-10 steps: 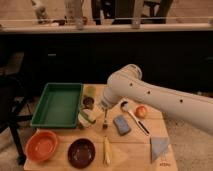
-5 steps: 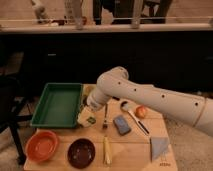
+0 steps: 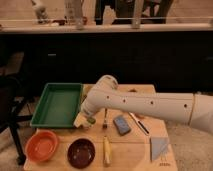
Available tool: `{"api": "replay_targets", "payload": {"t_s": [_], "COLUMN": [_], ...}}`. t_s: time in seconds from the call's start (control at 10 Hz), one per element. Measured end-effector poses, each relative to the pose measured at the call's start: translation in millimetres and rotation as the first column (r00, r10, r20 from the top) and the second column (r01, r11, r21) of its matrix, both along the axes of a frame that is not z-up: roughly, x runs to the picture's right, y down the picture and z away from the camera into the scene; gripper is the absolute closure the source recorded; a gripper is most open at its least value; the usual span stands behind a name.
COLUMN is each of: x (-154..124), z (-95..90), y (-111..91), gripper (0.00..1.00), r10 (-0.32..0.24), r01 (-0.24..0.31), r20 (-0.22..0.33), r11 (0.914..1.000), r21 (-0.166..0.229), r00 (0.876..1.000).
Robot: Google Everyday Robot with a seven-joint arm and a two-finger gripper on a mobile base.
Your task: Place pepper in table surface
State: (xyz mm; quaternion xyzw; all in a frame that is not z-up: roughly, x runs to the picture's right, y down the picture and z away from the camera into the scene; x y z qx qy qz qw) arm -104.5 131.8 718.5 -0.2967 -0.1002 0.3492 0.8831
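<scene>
My gripper [image 3: 84, 120] hangs from the white arm well above the light wooden table surface [image 3: 135, 156], right at the right front corner of the green tray [image 3: 55, 105]. A small green bit, seemingly the pepper [image 3: 92, 120], shows just at the gripper's right side, close to the table top. It is not held, but I cannot tell whether it is lying on the boards. The arm hides the table behind it, and the upright olive-green cylinder is out of view.
An orange bowl [image 3: 42, 145] and a dark brown bowl [image 3: 81, 152] stand at the front left. A yellow stick [image 3: 106, 150], a fork [image 3: 105, 120], a blue-grey block [image 3: 121, 125], a dark pen-like item [image 3: 139, 124] and a folded grey-blue cloth [image 3: 160, 147] lie to the right.
The arm has swung left and down, taking the gripper from mid-table to the tray's right front corner. It now covers the olive-green cylinder.
</scene>
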Motion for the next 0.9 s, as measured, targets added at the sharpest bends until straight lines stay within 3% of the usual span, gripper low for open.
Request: {"api": "replay_targets", "payload": {"t_s": [0.3, 0.8, 0.9], "x": [4, 8, 9], "z": [16.2, 34.8, 36.7], "y": [15, 28, 29], "gripper": [0.2, 0.21, 0.3], "r10": [0.017, 0.025, 0.024], "r01": [-0.018, -0.029, -0.028], "r20": [-0.05, -0.058, -0.056], "r11": [0.9997, 0.9977, 0.9974], "r21": [-0.016, -0.062, -0.066], "r00": [0.999, 0.998, 0.998]}}
